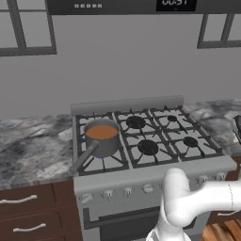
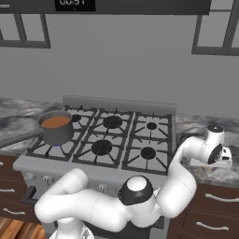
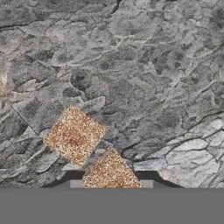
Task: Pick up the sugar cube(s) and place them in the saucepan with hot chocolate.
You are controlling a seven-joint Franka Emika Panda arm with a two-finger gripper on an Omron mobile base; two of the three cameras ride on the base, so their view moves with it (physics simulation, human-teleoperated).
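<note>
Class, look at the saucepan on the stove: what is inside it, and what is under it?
Inside the saucepan, orange-brown liquid covers the bottom, hiding anything sunk in it. Under it sits the front-left burner grate, with a small blue flame; the burner itself is covered.

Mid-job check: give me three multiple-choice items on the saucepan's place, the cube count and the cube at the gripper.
1. The saucepan stands on:
A. the stove's left side
B. the stove's right side
C. the counter

2. Sugar cubes in the hand view:
A. one
B. two
C. four

3. The near cube is:
A. in the saucepan
B. stacked on the other
C. between the fingertips

Answers:
1. A: the saucepan is on a left burner of the stove.
2. B: far cube and near cube lie on the counter.
3. C: the gripper flanks it.
</note>
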